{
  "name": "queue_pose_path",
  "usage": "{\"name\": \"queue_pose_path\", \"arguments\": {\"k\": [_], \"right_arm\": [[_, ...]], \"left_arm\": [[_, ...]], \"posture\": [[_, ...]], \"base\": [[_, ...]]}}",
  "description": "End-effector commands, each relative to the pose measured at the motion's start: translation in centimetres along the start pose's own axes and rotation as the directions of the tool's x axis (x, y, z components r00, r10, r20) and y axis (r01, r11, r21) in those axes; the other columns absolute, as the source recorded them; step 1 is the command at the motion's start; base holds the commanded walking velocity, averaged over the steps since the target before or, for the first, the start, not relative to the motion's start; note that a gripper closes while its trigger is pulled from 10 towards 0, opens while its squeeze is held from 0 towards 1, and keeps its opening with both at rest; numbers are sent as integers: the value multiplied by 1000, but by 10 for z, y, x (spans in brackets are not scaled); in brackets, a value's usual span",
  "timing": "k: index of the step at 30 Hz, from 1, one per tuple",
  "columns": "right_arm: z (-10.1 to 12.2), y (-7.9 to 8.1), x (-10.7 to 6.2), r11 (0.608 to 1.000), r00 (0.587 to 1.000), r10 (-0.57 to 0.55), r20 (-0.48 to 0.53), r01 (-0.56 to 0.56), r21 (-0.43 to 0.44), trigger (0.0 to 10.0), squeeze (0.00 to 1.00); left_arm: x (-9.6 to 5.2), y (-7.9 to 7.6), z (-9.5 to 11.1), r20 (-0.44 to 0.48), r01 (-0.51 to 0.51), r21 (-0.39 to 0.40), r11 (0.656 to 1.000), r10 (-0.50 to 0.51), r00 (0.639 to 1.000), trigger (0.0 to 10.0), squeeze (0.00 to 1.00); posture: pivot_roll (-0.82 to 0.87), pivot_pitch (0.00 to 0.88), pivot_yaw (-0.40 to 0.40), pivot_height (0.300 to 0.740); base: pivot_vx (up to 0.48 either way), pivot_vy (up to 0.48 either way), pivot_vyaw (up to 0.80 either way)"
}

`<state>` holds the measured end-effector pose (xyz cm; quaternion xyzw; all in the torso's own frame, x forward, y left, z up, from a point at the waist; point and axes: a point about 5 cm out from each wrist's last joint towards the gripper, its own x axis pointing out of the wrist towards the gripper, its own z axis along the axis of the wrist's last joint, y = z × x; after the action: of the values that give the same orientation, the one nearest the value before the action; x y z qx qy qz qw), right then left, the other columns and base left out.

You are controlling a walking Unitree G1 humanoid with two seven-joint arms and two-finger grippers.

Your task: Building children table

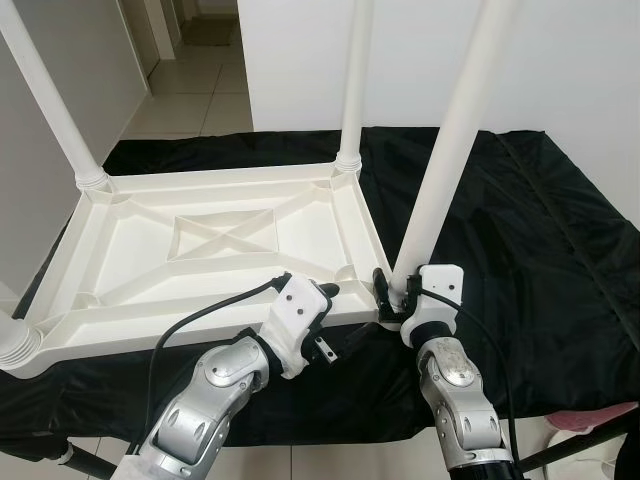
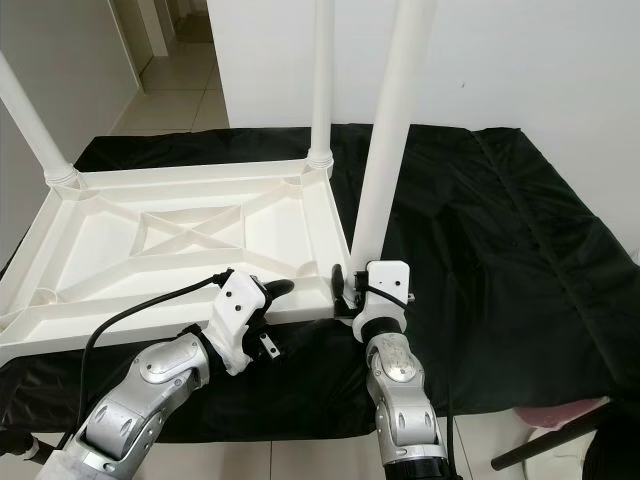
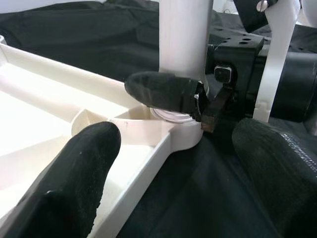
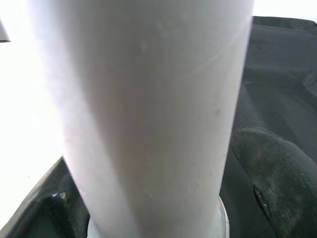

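Note:
A white plastic children's table (image 1: pixel 215 235) lies upside down on a black cloth (image 1: pixel 540 240). Three long white legs stand up from its corners: far left (image 1: pixel 50 95), far right (image 1: pixel 355 80) and near right (image 1: pixel 450 140). A fourth white leg (image 1: pixel 15 345), cut off by the picture's edge, stands at the near left corner. My right gripper (image 1: pixel 398 290) is shut on the base of the near right leg, which looms large in the right wrist view (image 4: pixel 143 114). My left gripper (image 1: pixel 335 318) is open, its fingers (image 3: pixel 74 183) astride the table's near rim beside that corner socket (image 3: pixel 173 124).
The black cloth spreads wide to the right of the table. A white wall (image 1: pixel 560 60) stands close behind, with a tiled doorway (image 1: pixel 195 70) at the far left. Something pink (image 1: pixel 585 420) and a black bar (image 1: pixel 570 445) lie at the lower right on the floor.

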<state>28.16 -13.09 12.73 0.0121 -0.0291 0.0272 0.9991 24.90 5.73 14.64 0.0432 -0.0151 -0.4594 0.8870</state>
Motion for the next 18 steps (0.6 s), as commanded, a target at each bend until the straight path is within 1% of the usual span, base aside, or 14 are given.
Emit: {"name": "queue_pose_path", "arguments": {"k": [1,3,10,15,16,18], "right_arm": [[-2,0,-3,1000,1000,-1,0,1,1,10000,0],[-2,-1,-3,1000,1000,-3,-1,3,2,10000,0],[-4,-2,-4,1000,1000,-15,-2,15,3,10000,0],[2,-4,-3,1000,1000,-11,16,11,4,10000,0],[2,-5,-3,1000,1000,-6,18,6,-5,10000,0],[2,-6,-3,1000,1000,-3,19,3,-11,10000,0]], "left_arm": [[-2,1,-3,-21,-1,-9,1000,1,1000,10000,0],[-3,1,-4,-27,-1,-18,1000,1,1000,10000,0],[-2,4,-4,-34,-9,-13,1000,9,999,10000,0],[2,8,1,-29,-6,-4,1000,6,1000,10000,0],[4,9,1,-27,-6,-2,1000,6,1000,10000,0],[5,9,1,-26,-6,-1,1000,6,1000,10000,0]], "posture": [[-82,52,45,740],[-84,53,48,740],[-86,46,52,740],[-89,38,51,740],[-96,21,48,740],[-96,21,48,740]], "base": [[0,0,0],[0,0,0],[0,0,0],[0,0,0],[0,0,0],[0,0,0]]}}
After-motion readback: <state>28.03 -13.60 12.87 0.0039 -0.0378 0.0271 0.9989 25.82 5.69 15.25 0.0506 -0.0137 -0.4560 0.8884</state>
